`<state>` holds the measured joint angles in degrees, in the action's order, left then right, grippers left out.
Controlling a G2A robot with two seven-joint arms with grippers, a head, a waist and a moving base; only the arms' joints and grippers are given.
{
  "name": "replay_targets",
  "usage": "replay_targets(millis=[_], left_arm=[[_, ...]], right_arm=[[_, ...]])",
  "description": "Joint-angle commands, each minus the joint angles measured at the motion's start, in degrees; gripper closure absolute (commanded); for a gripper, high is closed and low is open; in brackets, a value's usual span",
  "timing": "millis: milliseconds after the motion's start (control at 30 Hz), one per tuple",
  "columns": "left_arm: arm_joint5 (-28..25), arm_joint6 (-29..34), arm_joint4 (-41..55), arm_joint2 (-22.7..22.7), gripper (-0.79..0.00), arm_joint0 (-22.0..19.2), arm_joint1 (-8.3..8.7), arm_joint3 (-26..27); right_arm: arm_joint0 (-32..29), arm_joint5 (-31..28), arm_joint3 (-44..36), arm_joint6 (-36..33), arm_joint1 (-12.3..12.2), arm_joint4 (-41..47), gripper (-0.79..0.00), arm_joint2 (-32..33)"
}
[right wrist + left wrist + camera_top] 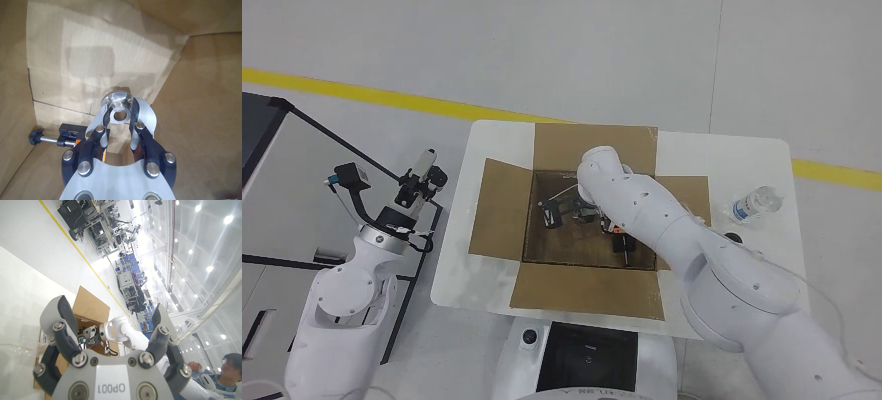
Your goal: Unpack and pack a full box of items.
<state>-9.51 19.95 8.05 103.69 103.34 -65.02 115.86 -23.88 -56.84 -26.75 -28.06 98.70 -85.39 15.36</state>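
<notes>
— Box [587, 290] sits mid-frame on the worktop [742, 160], flaps open. What could go wrong?
— Right pincer [120, 115] grips a hub [118, 103] by its smooth collar, deep inside. It could slip out or catch a wall. Left pincer [111, 311] gapes empty, frame left.
— Counts?
— One box, one hub, one clamp [66, 136], one bottle [755, 205].

Open brown cardboard box [500, 208], flaps spread on white tabletop [742, 160]. Mouth partly blocked by white right arm [662, 215].

Inside:
- right pincer [120, 115] grips silver flanged metal bushing [118, 100]
- black screw clamp [63, 137] at wall foot
- passable floor ahead

Clear plastic bottle [755, 205], apparently lying, near right flap.
</notes>
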Motion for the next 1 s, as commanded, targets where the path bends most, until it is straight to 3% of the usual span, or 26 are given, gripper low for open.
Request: replay_targets(millis=[0,200,400,833,967], left_arm=[[0.00,0.00,0.00,0.00,-0.785,0.00,0.00,0.00],[0.00,0.00,0.00,0.00,-0.785,0.00,0.00,0.00],[0.00,0.00,0.00,0.00,-0.785,0.00,0.00,0.00],[0.00,0.00,0.00,0.00,-0.785,0.00,0.00,0.00],[0.00,0.00,0.00,0.00,-0.785,0.00,0.00,0.00]], right_arm=[[0.00,-0.50,-1.99,-2.06,-0.49,0.51,0.000,0.57],[-0.26,-0.07,-10.87,-11.23,-3.44,3.18,0.000,4.16],[-3.69,0.27,-23.32,-19.65,-8.27,6.63,0.000,9.63],[-3.69,0.27,-23.32,-19.65,-8.27,6.63,0.000,9.63],[-4.74,2.71,-29.07,-22.09,-8.65,3.71,0.000,9.08]])
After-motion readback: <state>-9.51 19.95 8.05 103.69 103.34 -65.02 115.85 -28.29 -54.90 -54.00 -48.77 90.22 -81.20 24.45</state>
